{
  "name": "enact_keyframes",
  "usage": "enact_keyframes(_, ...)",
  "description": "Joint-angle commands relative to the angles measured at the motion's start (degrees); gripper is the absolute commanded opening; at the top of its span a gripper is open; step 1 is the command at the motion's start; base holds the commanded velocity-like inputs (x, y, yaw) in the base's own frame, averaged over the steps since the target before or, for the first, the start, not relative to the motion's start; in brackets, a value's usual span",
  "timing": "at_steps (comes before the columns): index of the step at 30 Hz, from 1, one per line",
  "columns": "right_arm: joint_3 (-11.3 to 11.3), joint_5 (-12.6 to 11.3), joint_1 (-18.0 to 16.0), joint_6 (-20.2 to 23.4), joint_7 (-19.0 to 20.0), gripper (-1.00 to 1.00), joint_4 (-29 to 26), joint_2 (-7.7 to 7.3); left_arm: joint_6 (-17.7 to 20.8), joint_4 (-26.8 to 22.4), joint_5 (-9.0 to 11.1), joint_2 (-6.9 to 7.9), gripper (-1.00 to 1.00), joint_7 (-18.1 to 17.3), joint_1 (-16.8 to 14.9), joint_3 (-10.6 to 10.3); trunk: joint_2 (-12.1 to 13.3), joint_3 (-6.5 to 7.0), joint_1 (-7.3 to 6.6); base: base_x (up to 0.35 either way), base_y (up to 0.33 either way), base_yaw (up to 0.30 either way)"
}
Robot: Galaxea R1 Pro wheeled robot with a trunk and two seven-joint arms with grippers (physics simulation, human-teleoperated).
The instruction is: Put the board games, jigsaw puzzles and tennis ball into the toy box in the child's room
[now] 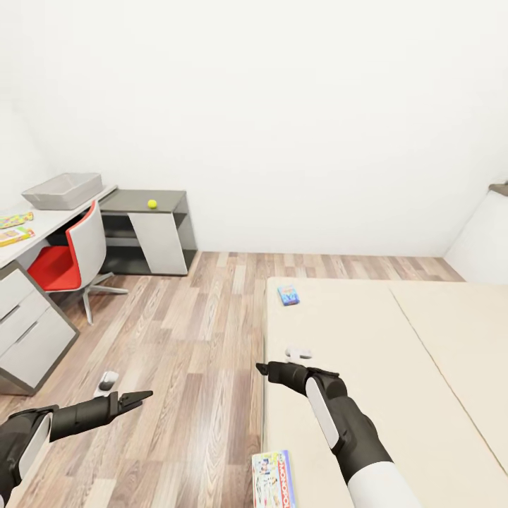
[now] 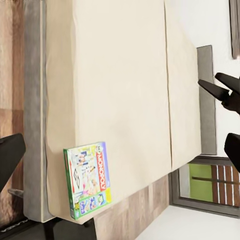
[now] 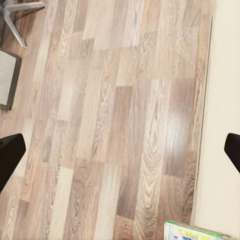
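The robot stands beside the large low bed with a plain beige mattress [image 1: 367,367], looking down over its near corner and the wood-plank floor [image 1: 190,353].

The black left gripper [image 1: 137,400] hangs over the floor, just off the bed's edge. In the left wrist view its 2 dark fingers [image 2: 7,157] sit at opposite edges of the picture with a wide gap, so it is spread apart and empty. The black right gripper [image 1: 262,367] reaches over the mattress edge; in the right wrist view its 2 fingertips [image 3: 9,155] also stand far apart with nothing between them.

The green-edged Monopoly board game box [image 1: 274,480] lies flat on the mattress close to the near corner, beside the right forearm. The smaller blue-teal board game box [image 1: 288,294] lies flat near the far end of the mattress, close to the floor-side edge.

The long pale grey-white desk top [image 1: 49,219] runs along the far left wall. The shallow pale grey rectangular toy box [image 1: 62,190] sits at its far end. 2 flat multicoloured items [image 1: 15,227] lie nearer on the desk; I cannot tell which is which. The small yellow-green tennis ball [image 1: 152,204] rests on the lower dark grey cabinet [image 1: 144,201] adjoining the desk. A red-and-white swivel chair [image 1: 70,257] stands at the desk.
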Motion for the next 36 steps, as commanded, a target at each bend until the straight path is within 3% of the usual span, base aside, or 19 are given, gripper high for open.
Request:
enact_keyframes(1, -0.1, 0.1, 0.0, 0.2, 0.2, 1.00, -0.1, 0.02, 0.5, 0.0, 0.2, 0.00, 1.00, -0.1, 0.0, 0.0, -0.1, -0.01, 0.04, 0.000, 0.000, 0.000)
enact_keyframes(22, -0.1, 0.1, 0.0, -0.4, 0.2, 1.00, -0.1, 0.02, 0.4, 0.0, 0.2, -0.18, 1.00, 1.6, -0.1, 0.1, -0.1, 1.90, 0.04, 0.000, 0.000, 0.000)
enact_keyframes(36, -0.1, 0.0, 0.0, -0.5, 0.2, 1.00, -0.1, 0.02, 0.4, 0.0, 0.2, -0.17, 1.00, 1.6, -0.1, 0.1, -0.1, 2.12, 0.04, 0.000, 0.000, 0.000)
